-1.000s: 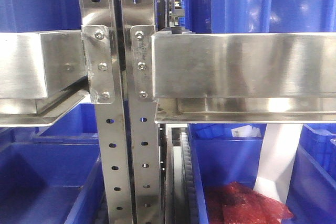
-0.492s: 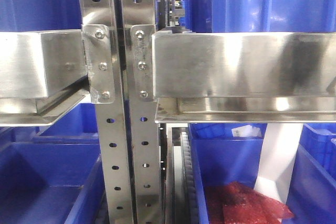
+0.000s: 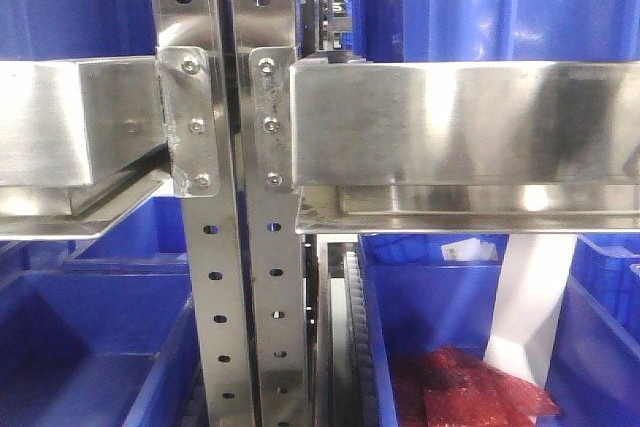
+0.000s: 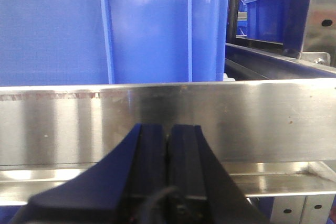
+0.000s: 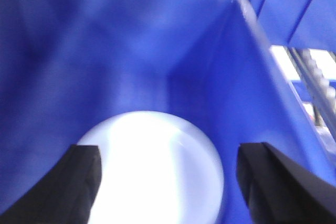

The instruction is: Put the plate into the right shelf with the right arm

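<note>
almost nothing has moved in the front view over the last second: the steel rack (image 3: 430, 127), its drilled uprights (image 3: 215, 297) and the blue bins sit in the same places, and only the dark reflection on the right crossbeam (image 3: 560, 122) has shifted and grown.

in the right wrist view the right gripper (image 5: 168, 182) is spread wide, its two black fingers (image 5: 79, 179) standing at the far left and far right of the picture with a broad gap between them. neither finger touches anything that can be seen. the white plate (image 5: 157, 174) lies in that gap, flat on the floor of a blue bin (image 5: 121, 51), close to the bin's right wall. the picture is blurred, so the plate's rim cannot be made out clearly. further right, outside the bin, part of a roller track (image 5: 315, 85) shows.

in the left wrist view the left gripper (image 4: 168, 140) has its two black pads (image 4: 149, 150) pressed together with only a thin seam between them, and nothing is held there. it points at a steel crossbeam (image 4: 168, 119), with a tall blue bin (image 4: 131, 24) behind the beam.

in the front view a red bag (image 3: 465, 392) lies in the lower right bin (image 3: 430, 302), with a white strip (image 3: 525, 302) leaning just beside it.
</note>
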Tool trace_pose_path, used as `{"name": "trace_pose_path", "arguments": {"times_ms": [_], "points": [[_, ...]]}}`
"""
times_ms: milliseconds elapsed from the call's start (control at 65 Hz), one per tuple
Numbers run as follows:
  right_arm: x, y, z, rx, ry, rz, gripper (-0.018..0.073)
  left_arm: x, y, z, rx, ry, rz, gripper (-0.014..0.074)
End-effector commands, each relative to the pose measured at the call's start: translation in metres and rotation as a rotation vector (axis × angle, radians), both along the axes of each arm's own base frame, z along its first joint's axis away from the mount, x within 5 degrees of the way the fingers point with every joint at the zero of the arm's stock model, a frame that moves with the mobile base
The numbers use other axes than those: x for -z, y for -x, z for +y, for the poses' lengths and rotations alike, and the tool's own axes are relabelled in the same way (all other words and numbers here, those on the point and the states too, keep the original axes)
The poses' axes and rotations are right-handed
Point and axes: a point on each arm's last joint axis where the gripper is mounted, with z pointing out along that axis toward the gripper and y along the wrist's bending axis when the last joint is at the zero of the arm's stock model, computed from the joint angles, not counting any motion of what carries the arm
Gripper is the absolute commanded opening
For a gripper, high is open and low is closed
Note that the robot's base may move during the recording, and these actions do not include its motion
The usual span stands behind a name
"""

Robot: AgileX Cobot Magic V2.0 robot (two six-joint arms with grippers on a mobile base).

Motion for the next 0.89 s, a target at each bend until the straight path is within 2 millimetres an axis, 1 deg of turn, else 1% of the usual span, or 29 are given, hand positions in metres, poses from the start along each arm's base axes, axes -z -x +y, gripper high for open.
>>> {"name": "trace_pose_path", "arguments": {"times_ms": [0,46,123,154,200,215,262,277,354,431,538,585,723,877], "points": [[-0.045,0.033,0.001,-0.008,-0.046,-0.192,0.0598,-0.005,0.001,0.002,-0.014,0.014,-0.082,-0.0047],[-0.05,0.044,0.002,-0.014,-0.073,-0.19,0.0556,-0.005,0.001,0.002,-0.014,0.014,-0.082,-0.0047],[-0.058,0.066,0.005,-0.027,-0.112,-0.183,0.0422,-0.005,0.001,0.002,-0.014,0.014,-0.082,-0.0047],[-0.06,0.075,0.006,-0.031,-0.121,-0.168,0.0358,-0.005,0.001,0.002,-0.014,0.014,-0.082,-0.0047],[-0.065,0.09,0.006,-0.037,-0.127,-0.158,0.0225,-0.005,0.001,0.002,-0.014,0.014,-0.082,-0.0047],[-0.066,0.095,0.006,-0.037,-0.127,-0.158,0.0193,-0.005,0.001,0.002,-0.014,0.014,-0.082,-0.0047],[-0.071,0.12,0.008,-0.048,-0.127,-0.185,0.0064,-0.005,0.001,0.002,-0.014,0.014,-0.082,-0.0047],[-0.071,0.127,0.009,-0.052,-0.128,-0.2,0.0039,-0.005,0.001,0.002,-0.014,0.014,-0.082,-0.0047],[-0.067,0.153,0.01,-0.062,-0.129,-0.246,0.0055,-0.005,0.001,0.002,-0.014,0.014,-0.082,-0.0047],[-0.055,0.177,0.011,-0.069,-0.134,-0.275,0.0055,-0.005,0.001,0.002,-0.014,0.014,-0.082,-0.0047],[-0.026,0.205,0.01,-0.067,-0.135,-0.286,0.0055,-0.005,0.001,0.002,-0.014,0.014,-0.082,-0.0047],[-0.008,0.217,0.01,-0.066,-0.136,-0.289,0.0055,-0.005,0.001,0.002,-0.014,0.014,-0.082,-0.0047],[0.034,0.238,0.009,-0.062,-0.137,-0.317,0.0055,-0.005,0.001,0.002,-0.014,0.014,-0.082,-0.0047],[0.065,0.247,0.008,-0.058,-0.132,-0.345,0.0055,-0.005,0.001,0.002,-0.014,0.014,-0.082,-0.0047]]}}
